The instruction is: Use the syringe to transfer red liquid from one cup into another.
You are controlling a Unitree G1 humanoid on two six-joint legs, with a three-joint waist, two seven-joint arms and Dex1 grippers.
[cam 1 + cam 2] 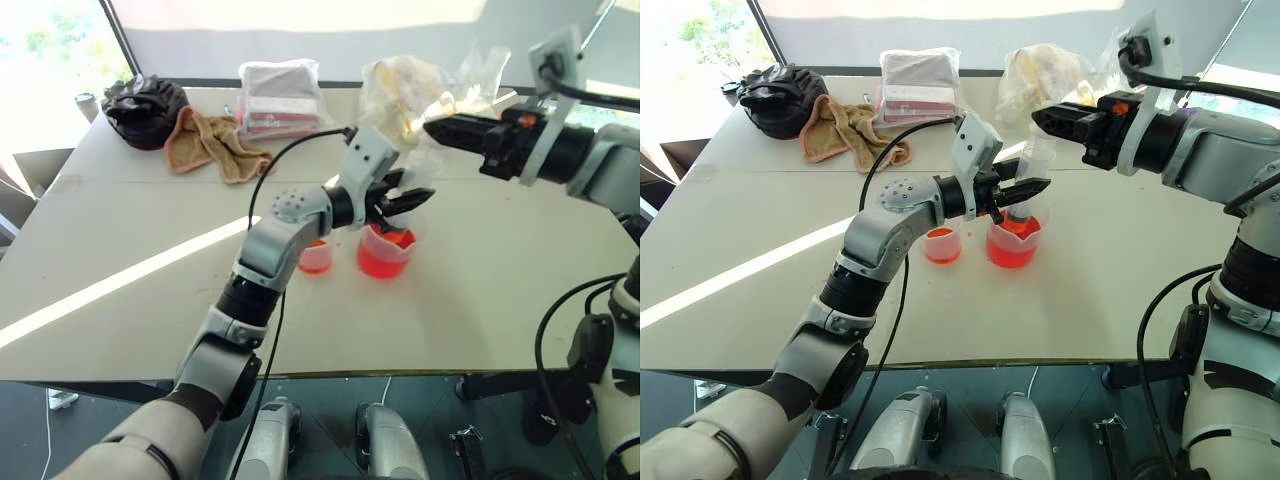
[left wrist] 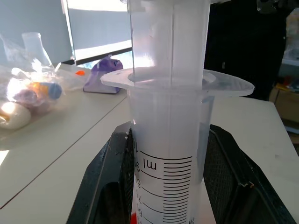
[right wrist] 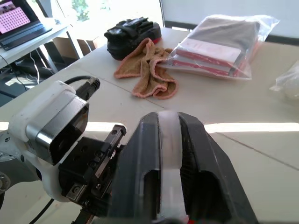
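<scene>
**Draw step: syringe in beaker, plunger being worked**

I'm holding the syringe (image 1: 1028, 172) upright w/ left pincer (image 1: 1025, 190) clamped on the barrel, tip down in the spouted beaker (image 1: 1013, 243). Right pincer (image 1: 1047, 117) at plunger top; grip there, can't tell. Barrel looking clear, red liquid (image 1: 1010, 252) about halfway up beaker. Next: raise plunger straight, then shift to small cup (image 1: 942, 245).

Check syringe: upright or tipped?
Upright: the syringe stands in the beaker, barrel clamped by the left gripper.

The left claw (image 1: 1025, 189) is pointing level toward the right, fingers clamped; the right claw (image 1: 1042, 115) is reaching leftward just above it.
</scene>
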